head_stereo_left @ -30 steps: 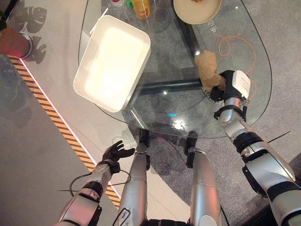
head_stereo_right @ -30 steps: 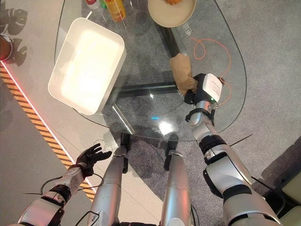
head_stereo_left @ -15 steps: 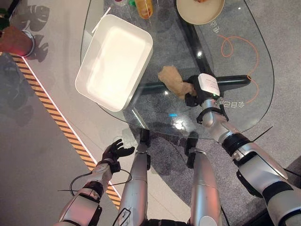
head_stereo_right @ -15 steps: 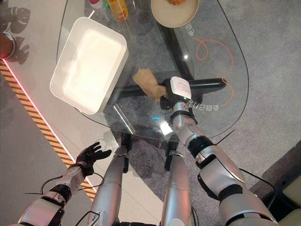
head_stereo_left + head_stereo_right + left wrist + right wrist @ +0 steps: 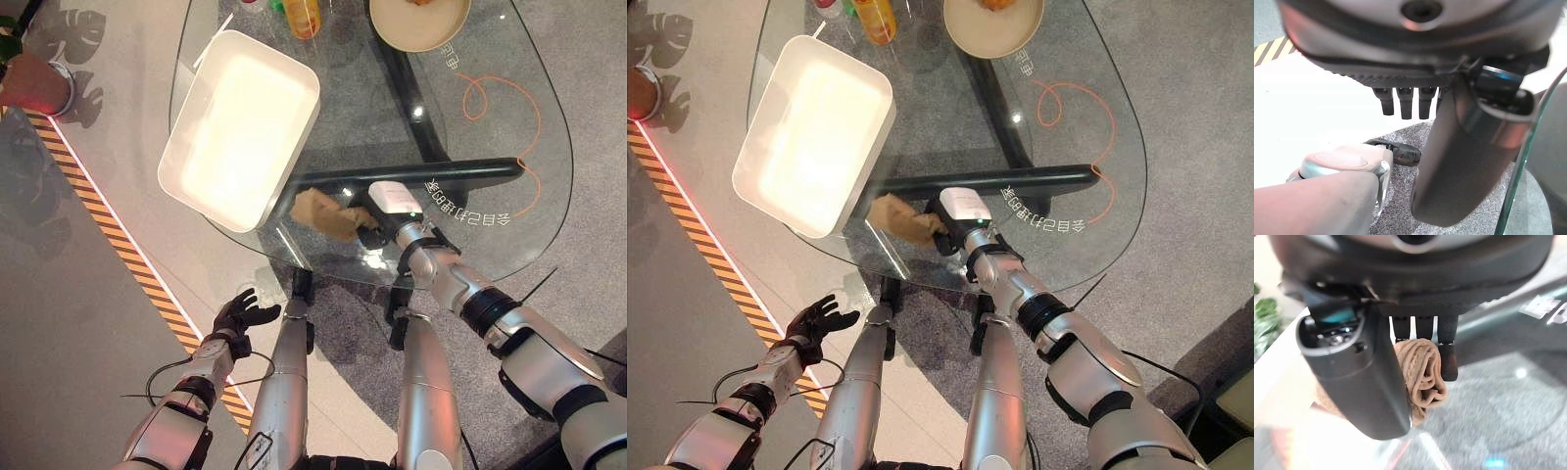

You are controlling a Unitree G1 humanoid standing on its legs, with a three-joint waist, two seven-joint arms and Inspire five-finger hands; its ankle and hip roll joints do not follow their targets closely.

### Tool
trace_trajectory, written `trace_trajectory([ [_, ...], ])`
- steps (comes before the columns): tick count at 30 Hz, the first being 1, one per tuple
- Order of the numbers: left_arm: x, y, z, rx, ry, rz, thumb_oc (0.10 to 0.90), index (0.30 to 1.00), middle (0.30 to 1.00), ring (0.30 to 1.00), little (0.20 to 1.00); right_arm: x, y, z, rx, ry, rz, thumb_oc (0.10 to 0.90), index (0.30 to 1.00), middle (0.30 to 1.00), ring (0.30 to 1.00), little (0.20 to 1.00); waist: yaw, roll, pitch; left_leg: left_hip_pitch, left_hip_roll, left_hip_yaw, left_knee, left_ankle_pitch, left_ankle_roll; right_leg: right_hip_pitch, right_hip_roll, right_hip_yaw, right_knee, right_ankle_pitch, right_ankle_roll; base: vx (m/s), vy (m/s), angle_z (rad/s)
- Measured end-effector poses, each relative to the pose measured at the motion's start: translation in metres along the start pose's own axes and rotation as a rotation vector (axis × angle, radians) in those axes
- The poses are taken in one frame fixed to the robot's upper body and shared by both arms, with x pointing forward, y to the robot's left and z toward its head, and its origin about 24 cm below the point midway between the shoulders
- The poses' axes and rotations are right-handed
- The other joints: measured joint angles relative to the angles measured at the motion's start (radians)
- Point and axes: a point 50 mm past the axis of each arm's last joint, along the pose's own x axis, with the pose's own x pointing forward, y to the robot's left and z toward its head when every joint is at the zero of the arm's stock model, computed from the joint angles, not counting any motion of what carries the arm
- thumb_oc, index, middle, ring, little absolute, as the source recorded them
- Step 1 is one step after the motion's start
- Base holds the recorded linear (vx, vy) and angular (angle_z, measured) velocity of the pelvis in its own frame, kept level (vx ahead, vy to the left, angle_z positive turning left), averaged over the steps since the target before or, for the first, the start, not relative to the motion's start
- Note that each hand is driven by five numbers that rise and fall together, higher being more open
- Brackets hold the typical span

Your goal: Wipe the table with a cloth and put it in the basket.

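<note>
The cloth [image 5: 326, 214] looked to me like a light, limp thing, soft enough to fold wherever it was pinched and to trail behind whatever dragged it. Nothing about it seemed fragile or slippery. I judged it would slide easily over the smooth glass, so it wanted pressing down as well as pulling. The best hold seemed to be the bunched end, where the folds gave the fingers something thick to close on. A grip on a loose corner would probably let most of it flop free.

It was tan, a matte weave, crumpled into soft rolls. In the right wrist view the rolls lay gathered between the thumb and the fingers. The right hand [image 5: 383, 209] was clamped on that gathered end, fingers curled round it. The rest of the cloth spread out flat on the worktop [image 5: 490, 147] toward the white basket [image 5: 241, 127]. It lay near the worktop's near edge, just beside the basket's near corner, though I could not tell whether the two were touching.

The left hand [image 5: 242, 315] hung low off the worktop's near side, above the floor, fingers spread and holding nothing.

To my eye the basket was close enough that a short lift would carry the cloth over its rim.
</note>
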Motion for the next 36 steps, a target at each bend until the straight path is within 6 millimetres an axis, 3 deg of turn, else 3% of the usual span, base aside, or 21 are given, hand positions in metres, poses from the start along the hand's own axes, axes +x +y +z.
trace_trajectory([
  [14, 0.000, 0.000, 0.000, -0.003, 0.000, 0.001, 0.800, 0.900, 0.900, 0.900, 0.900, -0.010, 0.016, 0.004, 0.002, -0.045, 0.101, 0.100, 0.300, 0.300, 0.300, 0.200, -0.004, 0.000, 0.000, 0.000, 0.000, 0.000, 0.000, 0.000, 0.000, 0.000, -0.001, 0.000, 0.000, -0.001, 0.001, 0.00, 0.000, 0.00],
  [23, 0.000, 0.006, 0.007, -0.122, -0.053, 0.069, 0.800, 0.900, 0.900, 0.900, 0.900, -0.009, 0.013, -0.002, 0.059, 0.015, -0.024, 0.100, 0.300, 0.300, 0.300, 0.200, -0.009, -0.001, 0.000, 0.000, 0.000, 0.000, 0.002, 0.000, 0.000, 0.002, -0.001, 0.000, 0.001, -0.001, 0.001, 0.00, 0.000, 0.00],
  [29, 0.000, 0.016, 0.041, -0.329, -0.208, 0.218, 0.800, 0.900, 0.900, 0.900, 0.900, -0.007, 0.001, -0.013, 0.278, 0.162, -0.203, 0.100, 0.300, 0.300, 0.300, 0.200, -0.007, -0.001, 0.000, 0.000, -0.002, 0.000, 0.012, 0.001, 0.001, 0.002, -0.004, 0.000, 0.010, -0.001, 0.001, 0.00, 0.000, 0.00],
  [32, -0.004, 0.019, 0.078, -0.462, -0.356, 0.283, 0.800, 0.900, 0.900, 0.900, 0.900, -0.008, -0.014, -0.022, 0.445, 0.249, -0.369, 0.100, 0.300, 0.300, 0.300, 0.200, -0.008, -0.001, 0.000, 0.000, -0.003, 0.000, 0.016, -0.002, 0.005, 0.003, -0.005, 0.000, 0.013, -0.001, 0.001, 0.00, 0.000, 0.00],
  [36, -0.012, 0.019, 0.105, -0.540, -0.496, 0.309, 0.800, 0.900, 0.900, 0.900, 0.900, -0.013, -0.026, -0.028, 0.573, 0.309, -0.520, 0.100, 0.300, 0.300, 0.300, 0.200, -0.014, -0.001, 0.000, -0.002, -0.003, 0.000, 0.015, -0.002, 0.005, 0.002, -0.004, 0.001, 0.006, -0.003, 0.003, 0.00, 0.000, 0.00],
])
